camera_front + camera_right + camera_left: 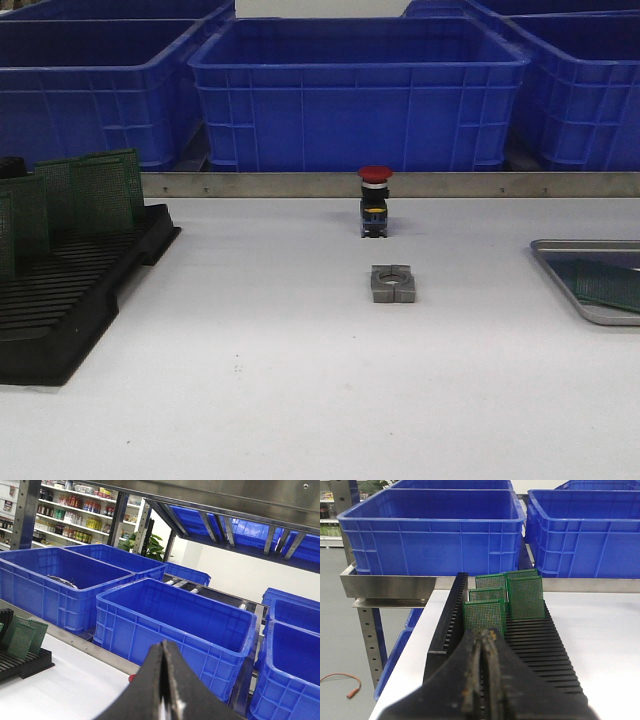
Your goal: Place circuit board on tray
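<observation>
While both empty | left gripper (484,637) jaws closed | right gripper (164,652) seemingly closed

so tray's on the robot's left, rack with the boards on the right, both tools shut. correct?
Sides are swapped. The front view shows the tray at the right edge and the black rack holding boards on the left. Both tools, left and right, are shut.
</observation>
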Tool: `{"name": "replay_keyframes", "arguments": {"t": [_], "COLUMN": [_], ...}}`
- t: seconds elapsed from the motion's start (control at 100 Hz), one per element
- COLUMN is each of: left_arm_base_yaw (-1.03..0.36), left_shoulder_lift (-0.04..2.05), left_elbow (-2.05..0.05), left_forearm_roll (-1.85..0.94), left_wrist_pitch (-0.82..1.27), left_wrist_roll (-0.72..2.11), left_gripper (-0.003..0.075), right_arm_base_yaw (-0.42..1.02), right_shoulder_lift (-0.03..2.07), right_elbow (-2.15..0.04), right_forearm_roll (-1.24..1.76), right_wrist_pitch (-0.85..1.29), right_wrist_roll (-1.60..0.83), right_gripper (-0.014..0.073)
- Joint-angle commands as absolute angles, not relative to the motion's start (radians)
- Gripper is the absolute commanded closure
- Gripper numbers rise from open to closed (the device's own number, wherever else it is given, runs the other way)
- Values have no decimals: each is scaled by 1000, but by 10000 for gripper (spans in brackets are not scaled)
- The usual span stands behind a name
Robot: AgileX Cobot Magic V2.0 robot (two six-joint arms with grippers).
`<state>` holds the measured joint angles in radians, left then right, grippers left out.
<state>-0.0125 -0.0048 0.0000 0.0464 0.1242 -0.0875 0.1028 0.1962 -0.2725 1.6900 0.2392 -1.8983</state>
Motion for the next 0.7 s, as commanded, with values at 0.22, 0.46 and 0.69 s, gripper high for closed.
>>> {"name": "replay_keyframes", "arguments": {"t": [0.22, 0.46, 0.69], "left_arm_base_yaw": [-19, -19, -19], "left_shoulder_lift": [-35, -35, -35], "left_elbow": [47, 47, 47], "left_forearm_roll": [44, 44, 44], "left_wrist_pitch": [36, 36, 36], "left_wrist_roll": [-96, -96, -96], "left_gripper": [741, 741, 741], "right_arm_base_yaw": [107, 107, 107], "right_shoulder_lift": [208, 208, 208], "right_elbow": [-295, -295, -295], "right_forearm_roll": [1720, 1720, 1720], "right_wrist_pitch": [256, 256, 228], "right_wrist_roll": [-1905, -1905, -1905], "right_gripper": [701, 701, 701]}}
